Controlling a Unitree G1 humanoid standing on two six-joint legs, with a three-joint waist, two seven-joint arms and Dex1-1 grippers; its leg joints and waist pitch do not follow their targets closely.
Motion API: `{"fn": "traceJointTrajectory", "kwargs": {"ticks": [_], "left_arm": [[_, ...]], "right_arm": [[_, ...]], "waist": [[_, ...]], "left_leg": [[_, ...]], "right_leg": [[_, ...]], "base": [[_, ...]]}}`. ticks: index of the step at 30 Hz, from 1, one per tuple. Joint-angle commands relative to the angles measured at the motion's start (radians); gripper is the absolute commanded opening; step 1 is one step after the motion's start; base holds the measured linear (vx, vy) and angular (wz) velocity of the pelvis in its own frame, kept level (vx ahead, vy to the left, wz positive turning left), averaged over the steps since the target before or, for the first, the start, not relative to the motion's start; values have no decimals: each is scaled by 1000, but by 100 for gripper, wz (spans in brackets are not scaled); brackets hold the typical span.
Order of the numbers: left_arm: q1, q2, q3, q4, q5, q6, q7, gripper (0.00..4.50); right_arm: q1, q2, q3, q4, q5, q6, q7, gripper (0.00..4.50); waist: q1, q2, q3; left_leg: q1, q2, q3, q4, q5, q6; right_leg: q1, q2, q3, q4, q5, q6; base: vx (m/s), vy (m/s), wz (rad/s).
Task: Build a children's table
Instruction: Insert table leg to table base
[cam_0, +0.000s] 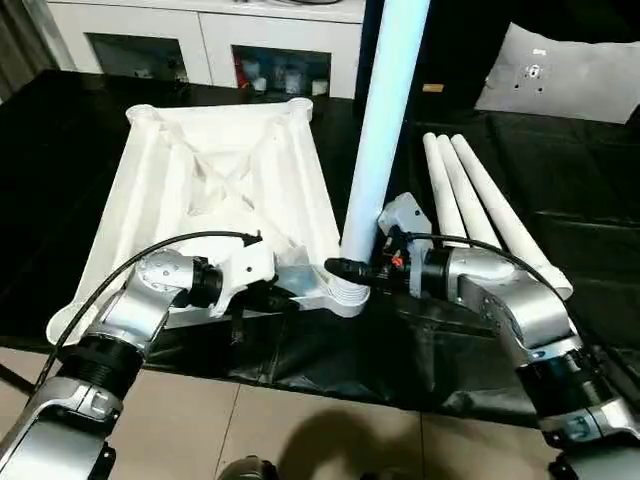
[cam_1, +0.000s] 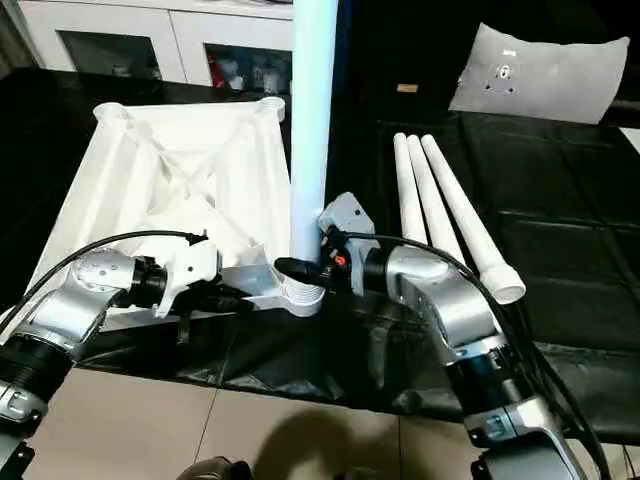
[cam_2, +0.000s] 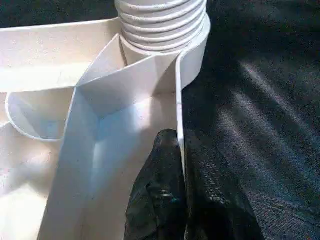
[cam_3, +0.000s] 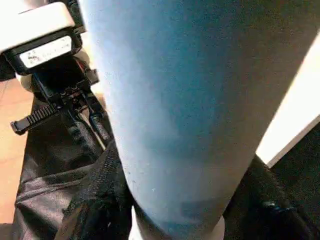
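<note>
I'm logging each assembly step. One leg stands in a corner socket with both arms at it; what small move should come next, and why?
Probably keep turning the upright leg: screw threads are exposed above the socket. The right tool grips the leg's base, and the left tool pinches the tabletop rim.

The scene was lit from above — glare was seen on the black sheet (cam_0: 560, 190), a shadow on the floor (cam_0: 330, 440); the leg (cam_3: 190, 110) was blurred bluish.
</note>
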Motion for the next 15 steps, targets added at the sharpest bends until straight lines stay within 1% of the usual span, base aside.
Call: {"fn": "traceJointTrajectory", "kwargs": {"ticks": [1, 2, 3, 4, 5, 6, 7, 8, 9, 10, 11, 12, 13, 14, 15], "left_arm": [[3, -7, -7, 1, 2, -16, -4, 0], [4, -5, -5, -1, 2, -17, -3, 0], [5, -4, -5, -2, 2, -17, -3, 0], [6, -3, -4, -3, 3, -19, -1, 0], [7, -1, -3, -4, 4, -20, 2, 0], [7, -1, -2, -5, 5, -21, 5, 0], [6, 1, 0, -5, 5, -21, 7, 0], [5, 3, 1, -4, 6, -22, 8, 0], [4, 5, 2, -3, 8, -24, 10, 0], [3, 6, 2, -1, 9, -25, 10, 0], [2, 7, 3, 0, 9, -26, 10, 0], [1, 8, 2, 2, 11, -27, 10, 0], [0, 7, 1, 3, 11, -28, 8, 0], [-1, 7, -2, 5, 13, -30, 3, 0], [-2, 7, -4, 5, 13, -30, 2, 0]], "right_arm": [[23, 1, -12, 59, 3, 23, -11, 191], [32, 2, -20, 66, 6, 22, -13, 191], [37, 2, -23, 69, 7, 21, -13, 191], [48, -1, -24, 66, 4, 14, -15, 191], [59, -4, -24, 62, 0, 6, -17, 191], [67, -6, -24, 57, -1, 1, -17, 191], [81, -10, -22, 47, -8, -13, -19, 191], [96, -15, -16, 32, -15, -26, -20, 191], [107, -17, -11, 19, -19, -35, -18, 191], [118, -19, -5, 4, -23, -43, -17, 190], [125, -24, 7, -8, -34, -51, -16, 190], [131, -32, 31, -16, -57, -66, -12, 190], [132, -41, 58, -17, -85, -84, -9, 190], [130, -46, 81, -11, -103, -97, -4, 190], [129, -47, 88, -9, -109, -101, -2, 190]], "waist": [[1, 0, -56], [1, 2, -57], [2, 0, -58], [3, 3, -58], [3, 1, -57], [3, 1, -58], [5, 6, -56], [5, 3, -56], [4, 7, -55], [4, 7, -55], [4, 6, -55], [5, 10, -54], [3, 13, -51], [3, 10, -52], [3, 10, -52]], "left_leg": [[24, 95, -33, -81, -232, 9], [24, 96, -33, -82, -232, 7], [23, 96, -32, -82, -227, 8], [24, 96, -33, -82, -225, 8], [23, 96, -32, -82, -224, 10], [24, 96, -32, -82, -226, 11], [23, 96, -33, -83, -229, 10], [23, 96, -32, -83, -235, 7], [24, 96, -33, -85, -242, 6], [24, 96, -34, -85, -247, 4], [23, 96, -34, -86, -251, 3], [24, 96, -35, -86, -256, 1], [25, 97, -34, -89, -272, -7], [26, 96, -34, -88, -275, -9], [25, 96, -34, -88, -270, -8]], "right_leg": [[30, -106, 58, -83, -178, -245], [30, -105, 57, -81, -162, -248], [31, -105, 57, -81, -146, -249], [31, -104, 57, -80, -139, -250], [31, -105, 57, -80, -131, -250], [31, -105, 57, -80, -131, -250], [30, -106, 57, -80, -135, -249], [31, -106, 57, -82, -142, -246], [30, -104, 57, -83, -143, -245], [29, -104, 57, -83, -145, -245], [30, -104, 57, -83, -147, -244], [29, -103, 57, -83, -151, -245], [25, -101, 57, -85, -161, -239], [27, -102, 58, -85, -160, -239], [28, -103, 59, -84, -153, -241]], "base": [[0, 0, 0], [0, 0, 0], [0, 0, 0], [0, 0, 0], [0, 0, 0], [0, 0, 0], [0, 0, 0], [0, 0, 0], [0, 0, 0], [0, 0, 0], [0, 0, 0], [0, 0, 0], [0, 0, 0], [0, 0, 0], [0, 0, 0]]}}
